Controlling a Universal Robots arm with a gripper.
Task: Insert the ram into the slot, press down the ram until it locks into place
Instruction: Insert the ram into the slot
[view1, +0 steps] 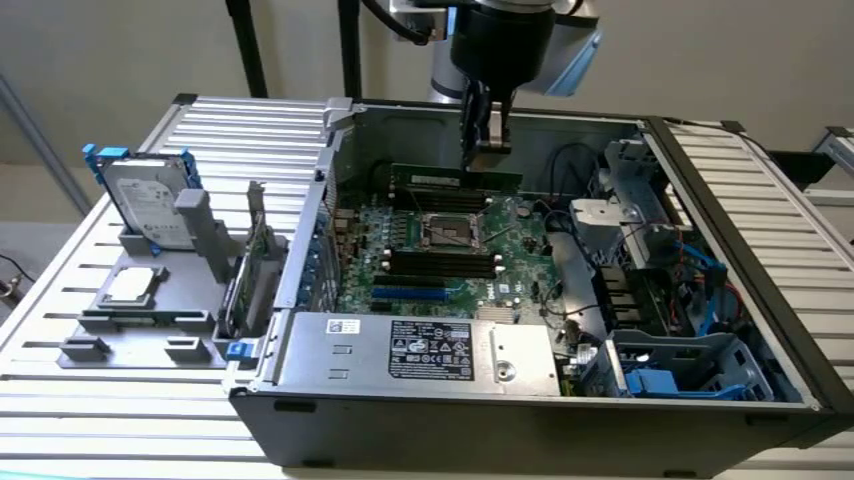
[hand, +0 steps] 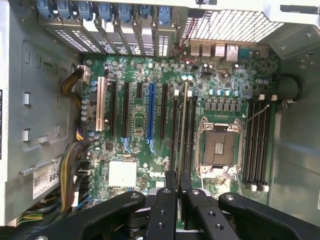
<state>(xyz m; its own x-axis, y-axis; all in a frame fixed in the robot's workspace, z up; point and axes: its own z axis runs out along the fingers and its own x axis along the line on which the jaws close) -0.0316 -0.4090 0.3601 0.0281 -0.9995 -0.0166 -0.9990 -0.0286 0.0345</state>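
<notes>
Exterior view | jaws clenched on ram (view1: 434, 171) over slot (view1: 447, 189) | case (view1: 400, 425) on slatted table (view1: 120, 410) | pale wall (view1: 120, 50)

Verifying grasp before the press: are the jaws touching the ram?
Touching. In the wrist view, the gripper has its jaws shut on the ram, whose thin edge runs out from between them. The exterior view agrees, with the gripper meeting the ram's top edge.
</notes>
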